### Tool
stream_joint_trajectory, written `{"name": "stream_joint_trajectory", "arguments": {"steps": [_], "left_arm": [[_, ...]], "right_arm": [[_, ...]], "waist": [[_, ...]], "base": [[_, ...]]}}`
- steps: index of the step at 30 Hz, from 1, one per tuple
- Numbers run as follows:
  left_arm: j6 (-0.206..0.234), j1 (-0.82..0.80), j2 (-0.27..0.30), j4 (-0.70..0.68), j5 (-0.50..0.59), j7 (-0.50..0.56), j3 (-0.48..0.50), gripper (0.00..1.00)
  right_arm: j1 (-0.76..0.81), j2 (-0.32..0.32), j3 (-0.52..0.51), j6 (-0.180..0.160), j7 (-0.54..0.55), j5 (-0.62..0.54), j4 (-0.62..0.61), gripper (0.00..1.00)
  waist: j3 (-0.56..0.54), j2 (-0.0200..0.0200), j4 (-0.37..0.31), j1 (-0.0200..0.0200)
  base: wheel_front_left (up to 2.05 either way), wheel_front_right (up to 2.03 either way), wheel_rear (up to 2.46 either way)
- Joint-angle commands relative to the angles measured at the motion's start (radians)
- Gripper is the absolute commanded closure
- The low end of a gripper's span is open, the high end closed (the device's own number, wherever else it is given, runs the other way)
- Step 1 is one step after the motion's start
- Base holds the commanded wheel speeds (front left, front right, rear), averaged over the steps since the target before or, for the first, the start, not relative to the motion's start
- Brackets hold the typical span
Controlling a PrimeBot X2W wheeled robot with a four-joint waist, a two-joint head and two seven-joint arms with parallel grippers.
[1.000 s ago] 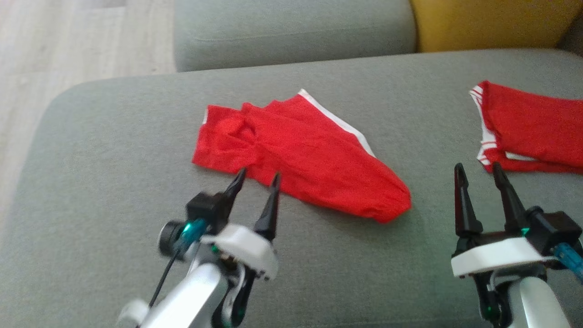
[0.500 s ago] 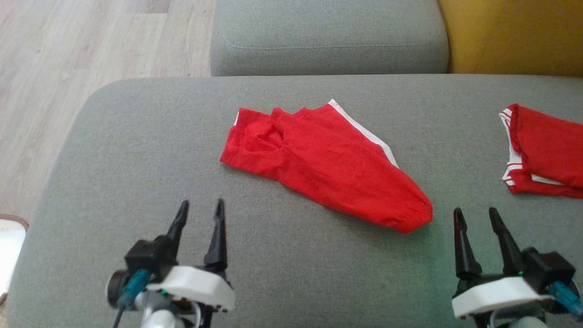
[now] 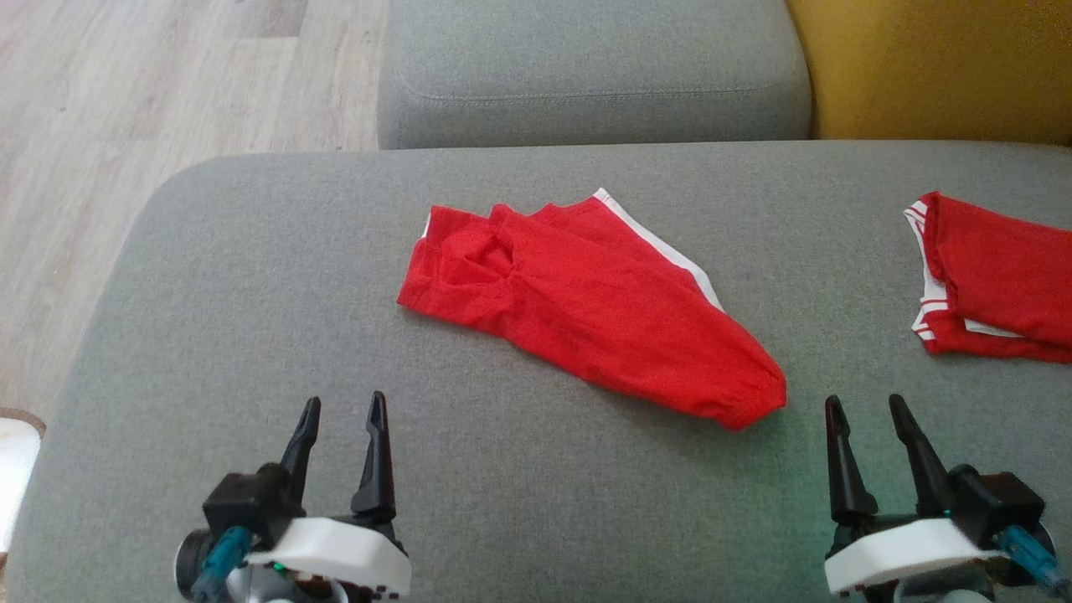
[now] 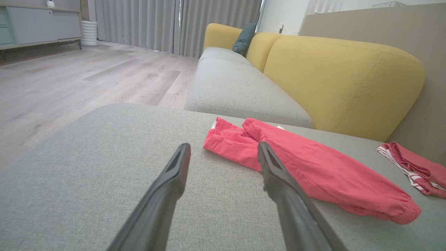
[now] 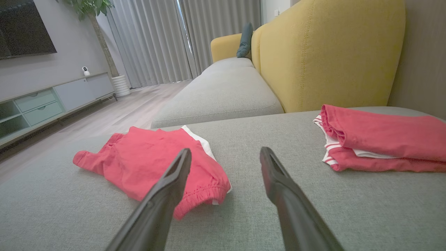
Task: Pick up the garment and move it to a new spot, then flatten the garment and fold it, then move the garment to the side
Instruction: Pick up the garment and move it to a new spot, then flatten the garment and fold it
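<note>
Where it lies mid-cushion, red garment point(image 3: 586, 310): long axis runs far-left to near-right on grey sofa cushion point(image 3: 209, 352). Near-right end sits just left of right jaws, far-left end beyond left jaws. Both pairs apart, empty, short of cloth.

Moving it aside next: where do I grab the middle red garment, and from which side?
Probably both ends of the red garment, from the robot's side: left gripper on the near-left corner, right gripper on the bunched elastic end. It lies long and diagonal, so one central pinch could undo the fold.
</note>
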Motion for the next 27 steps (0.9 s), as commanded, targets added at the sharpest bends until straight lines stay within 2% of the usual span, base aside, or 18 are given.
{"name": "stream_joint_trajectory", "arguments": {"steps": [1,18,27], "left_arm": [[-0.008,-0.029,-0.009,-0.026,0.018,-0.012,0.048,0.0],[-0.049,-0.022,-0.039,0.002,0.053,-0.012,0.076,0.0],[-0.062,-0.03,-0.047,0.007,0.066,-0.012,0.075,0.0]], "right_arm": [[-0.04,-0.005,0.027,0.007,-0.014,0.008,-0.025,0.0],[-0.048,-0.005,0.009,0.007,-0.014,0.002,-0.005,0.0],[-0.09,-0.005,0.007,0.007,-0.003,-0.018,0.004,0.0]], "waist": [[-0.001,-0.0001,0.001,0.0001],[0.004,-0.0001,0.017,0.0001],[0.024,-0.0001,0.053,0.0001]], "base": [[0.0,0.0,0.0],[0.0,0.0,0.0],[0.0,0.0,0.0]]}}
